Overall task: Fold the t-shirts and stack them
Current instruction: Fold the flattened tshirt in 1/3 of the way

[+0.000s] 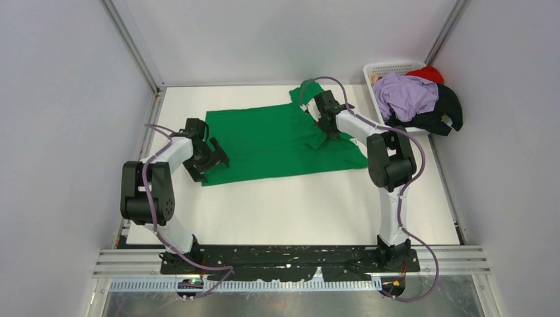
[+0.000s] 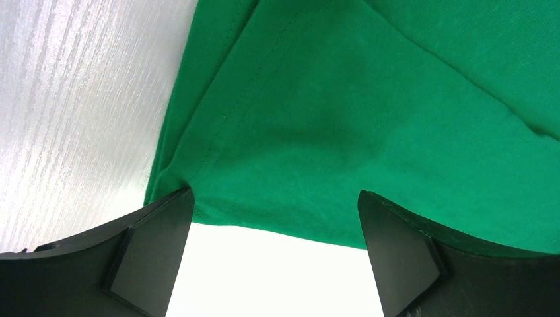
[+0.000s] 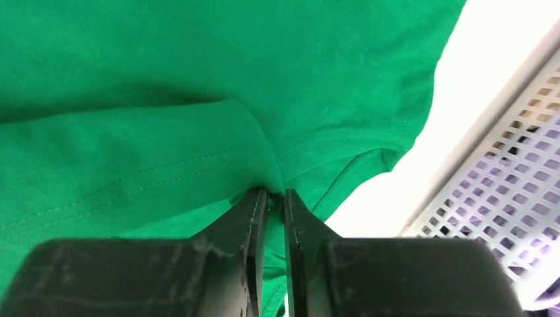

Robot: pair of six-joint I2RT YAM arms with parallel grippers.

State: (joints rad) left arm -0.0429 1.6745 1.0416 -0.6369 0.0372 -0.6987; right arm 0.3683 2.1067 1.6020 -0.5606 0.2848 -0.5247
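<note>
The bright green short-sleeved cloth t-shirt (image 1: 264, 142) lies spread across the far middle of the white table (image 1: 297, 211). I have my right gripper (image 3: 276, 195) at its right end, fingers pinched together on a fold of green cloth by a stitched hem. My left gripper (image 2: 275, 198) sits at the shirt's near-left corner, fingers wide apart over the edge. A lilac shirt (image 1: 409, 92), a black shirt (image 1: 441, 117) and a red shirt (image 1: 429, 71) are heaped in the white plastic lattice basket (image 1: 388, 66) at the far right.

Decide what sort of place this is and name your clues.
Likely a robot lab test cell: bare grey walls, two robot arms bolted to a white table, a green t-shirt laid out.
</note>
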